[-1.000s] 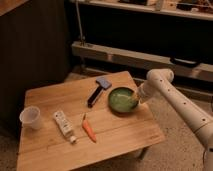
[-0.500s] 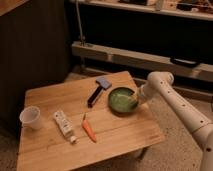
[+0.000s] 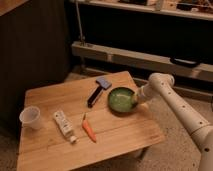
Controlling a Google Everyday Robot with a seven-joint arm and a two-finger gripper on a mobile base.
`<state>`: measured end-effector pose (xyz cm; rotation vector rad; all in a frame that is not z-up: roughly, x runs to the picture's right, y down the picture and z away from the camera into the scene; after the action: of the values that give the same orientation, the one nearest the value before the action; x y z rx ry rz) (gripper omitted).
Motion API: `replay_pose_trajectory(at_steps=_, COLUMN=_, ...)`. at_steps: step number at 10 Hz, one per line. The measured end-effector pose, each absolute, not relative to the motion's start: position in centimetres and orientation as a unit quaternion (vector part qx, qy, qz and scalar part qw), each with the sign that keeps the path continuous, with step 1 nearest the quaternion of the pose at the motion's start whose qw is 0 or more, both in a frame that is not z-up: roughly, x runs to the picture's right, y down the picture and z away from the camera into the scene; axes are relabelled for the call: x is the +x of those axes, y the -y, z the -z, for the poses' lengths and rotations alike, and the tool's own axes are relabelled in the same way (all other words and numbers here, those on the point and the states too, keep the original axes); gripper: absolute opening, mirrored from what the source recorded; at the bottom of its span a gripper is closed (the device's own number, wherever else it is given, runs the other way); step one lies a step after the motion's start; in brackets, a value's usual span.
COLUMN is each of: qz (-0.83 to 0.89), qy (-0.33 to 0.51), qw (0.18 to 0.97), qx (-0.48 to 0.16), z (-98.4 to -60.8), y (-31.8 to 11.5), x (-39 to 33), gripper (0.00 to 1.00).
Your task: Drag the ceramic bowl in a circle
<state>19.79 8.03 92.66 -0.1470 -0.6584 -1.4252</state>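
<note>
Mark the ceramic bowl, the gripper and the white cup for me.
ceramic bowl (image 3: 120, 99): camera view, green inner floor.
gripper (image 3: 136, 102): camera view, its tip at the bowl's right rim.
white cup (image 3: 30, 120): camera view, front wall.

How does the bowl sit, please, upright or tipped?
Upright: the bowl sits flat on the table, its green inside facing up. The hand is at its rim.

green ceramic bowl (image 3: 120, 99); whitish gripper (image 3: 136, 102) at its right rim; orange, perhaps carrot (image 3: 89, 131).
</note>
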Motion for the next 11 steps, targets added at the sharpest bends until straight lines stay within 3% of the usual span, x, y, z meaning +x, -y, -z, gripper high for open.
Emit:
replay_pose_trajectory(at_steps=2, qz=0.705, qy=0.27, qw=0.65, qx=-0.085, z=-92.1, y=-6.7, x=17.7, gripper=0.0)
replay_pose_trajectory(at_steps=7, qz=0.859, qy=0.223, qw=0.46, qx=-0.035, z=-86.0, y=-2.3, x=8.1, gripper=0.0)
replay_pose_trajectory(at_steps=11, qz=0.87, qy=0.241, qw=0.43, qx=-0.021, z=-85.5, y=-2.2, x=7.1, gripper=0.0)
